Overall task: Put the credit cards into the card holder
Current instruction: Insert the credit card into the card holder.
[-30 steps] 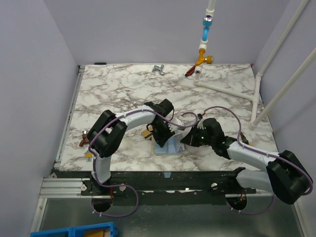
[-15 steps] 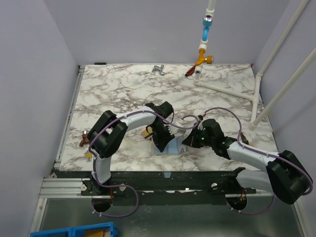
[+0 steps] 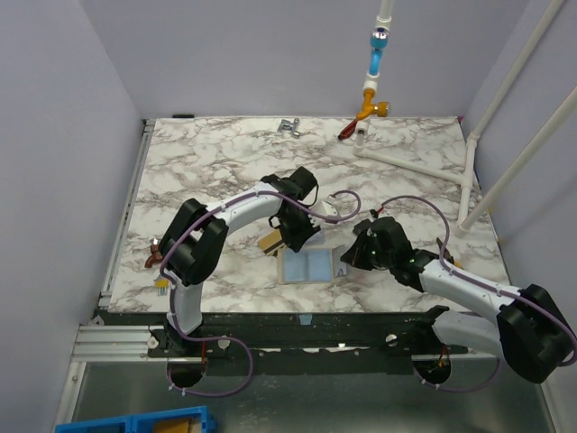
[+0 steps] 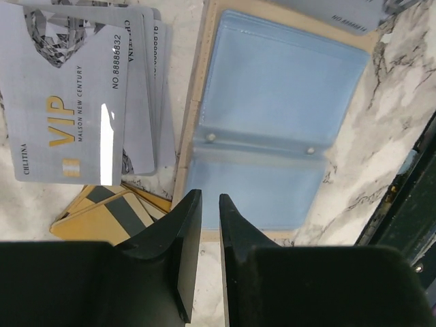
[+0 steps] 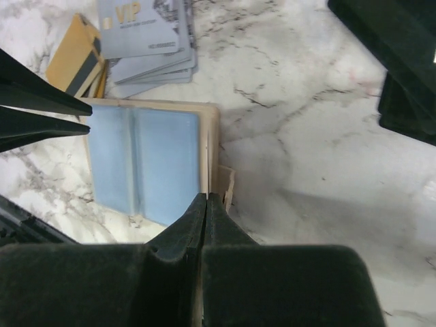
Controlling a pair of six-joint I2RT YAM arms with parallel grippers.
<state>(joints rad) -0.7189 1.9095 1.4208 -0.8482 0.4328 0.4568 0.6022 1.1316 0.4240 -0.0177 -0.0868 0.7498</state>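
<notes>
Left arm: "While I hover at 12 o'clock of the open card holder (image 3: 308,267), my left gripper (image 4: 210,199) is barely parted, gripping nothing. The credit cards (image 4: 75,102) lie at its 10 o'clock."

Right arm: "My right gripper (image 5: 206,203) is clenched shut, tips at its 3 o'clock edge."

This is looking like a robotics lab cell, not a home. Plain lavender walls (image 3: 54,180) are boxing in a marble-patterned surface (image 3: 207,153). The left arm (image 3: 225,216) and the right arm (image 3: 464,287) are sitting bolted to a dark base plate (image 3: 306,332) at its near edge. Slotted aluminium rails (image 3: 108,341) are running alongside, white pipes (image 3: 505,117) are bracing the right side, and a blue bin (image 3: 135,421) is sitting below.
</notes>
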